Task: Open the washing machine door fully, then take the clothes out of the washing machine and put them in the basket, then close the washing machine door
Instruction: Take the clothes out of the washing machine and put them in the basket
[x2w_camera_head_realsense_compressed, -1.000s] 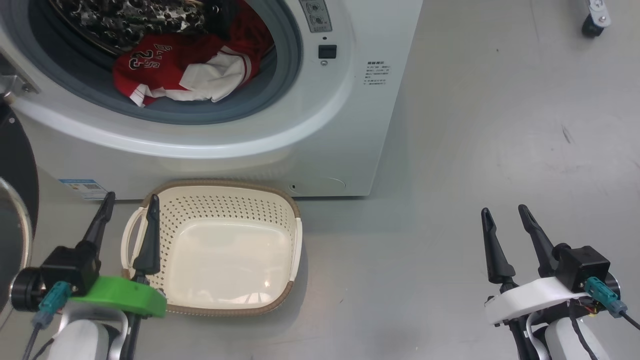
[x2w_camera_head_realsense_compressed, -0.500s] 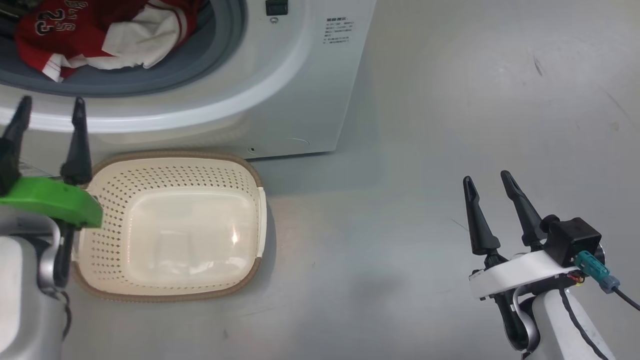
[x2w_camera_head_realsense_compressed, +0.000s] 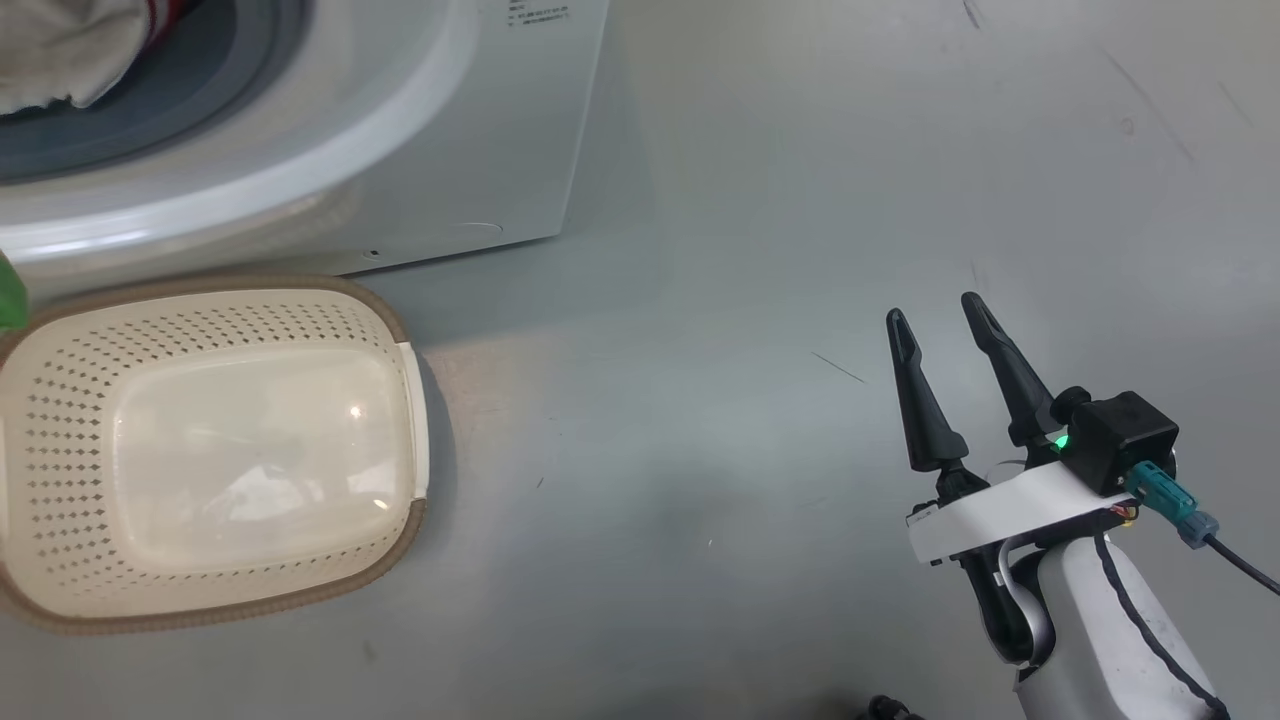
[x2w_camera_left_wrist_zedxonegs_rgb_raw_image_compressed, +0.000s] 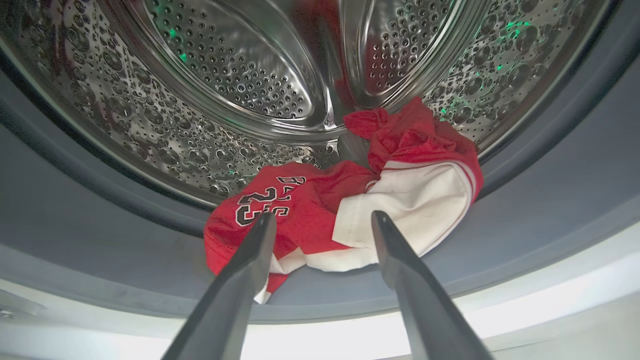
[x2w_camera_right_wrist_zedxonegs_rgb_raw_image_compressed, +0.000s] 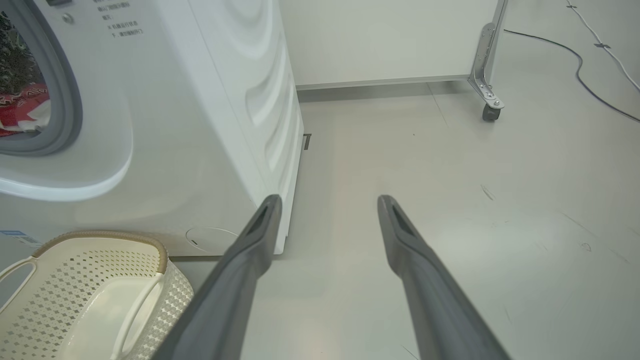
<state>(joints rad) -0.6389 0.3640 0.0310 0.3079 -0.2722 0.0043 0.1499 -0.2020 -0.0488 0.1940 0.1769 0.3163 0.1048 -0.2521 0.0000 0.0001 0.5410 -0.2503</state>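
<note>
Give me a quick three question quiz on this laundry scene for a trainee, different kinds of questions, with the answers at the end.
1. True or false: the clothes already lie in the basket.
2. Where do the clothes lie? A) at the drum mouth of the washing machine; B) in the basket; C) hung over the basket's rim.
3. Which one points its open fingers at the clothes: the left gripper or the right gripper?
Key: 1 false; 2 A; 3 the left gripper.
</note>
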